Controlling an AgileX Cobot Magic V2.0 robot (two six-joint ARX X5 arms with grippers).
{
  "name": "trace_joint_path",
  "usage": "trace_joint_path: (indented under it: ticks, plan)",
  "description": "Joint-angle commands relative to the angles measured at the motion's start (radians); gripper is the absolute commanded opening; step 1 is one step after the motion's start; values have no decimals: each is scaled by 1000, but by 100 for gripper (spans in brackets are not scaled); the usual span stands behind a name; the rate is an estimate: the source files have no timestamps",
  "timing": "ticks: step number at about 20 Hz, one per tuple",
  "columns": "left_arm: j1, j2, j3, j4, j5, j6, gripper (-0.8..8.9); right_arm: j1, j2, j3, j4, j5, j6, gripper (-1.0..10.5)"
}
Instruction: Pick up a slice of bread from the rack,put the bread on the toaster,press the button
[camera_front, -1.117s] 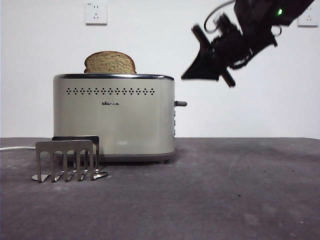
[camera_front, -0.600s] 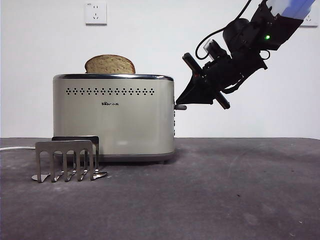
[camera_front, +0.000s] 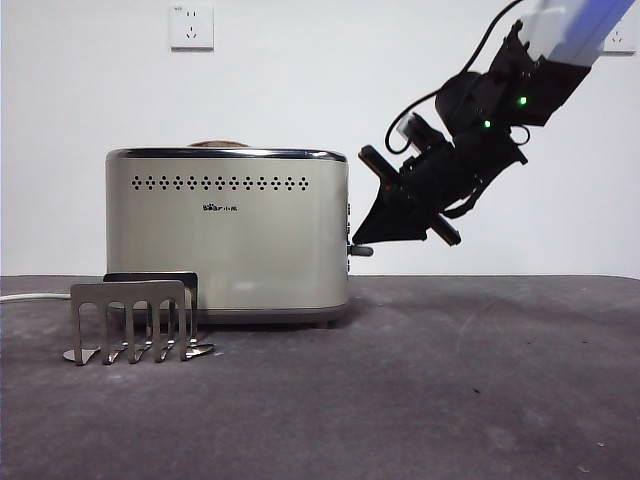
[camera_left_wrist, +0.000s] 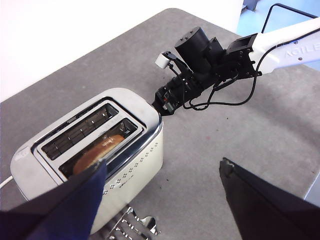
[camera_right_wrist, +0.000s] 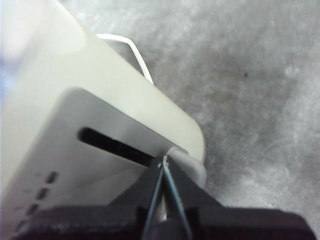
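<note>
the toaster stood on the grey table, the low rack just in front of its left end. the slice of bread sat sunk in a slot. the right gripper, jaws pressed together, bore on the button, seemingly touching. the left gripper hung above, jaws apart, holding nothing.
</note>
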Motion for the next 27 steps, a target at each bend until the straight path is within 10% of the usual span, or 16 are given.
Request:
trace_joint_path:
  ticks: [1,27]
  plan:
    - [1,-2,4,-8,2,-6,381,5,47,-26,-51,28,-13,-13]
    - [2,-2,4,-15,0,-2,381,-10,-217,-14,-51,24,-9,-12]
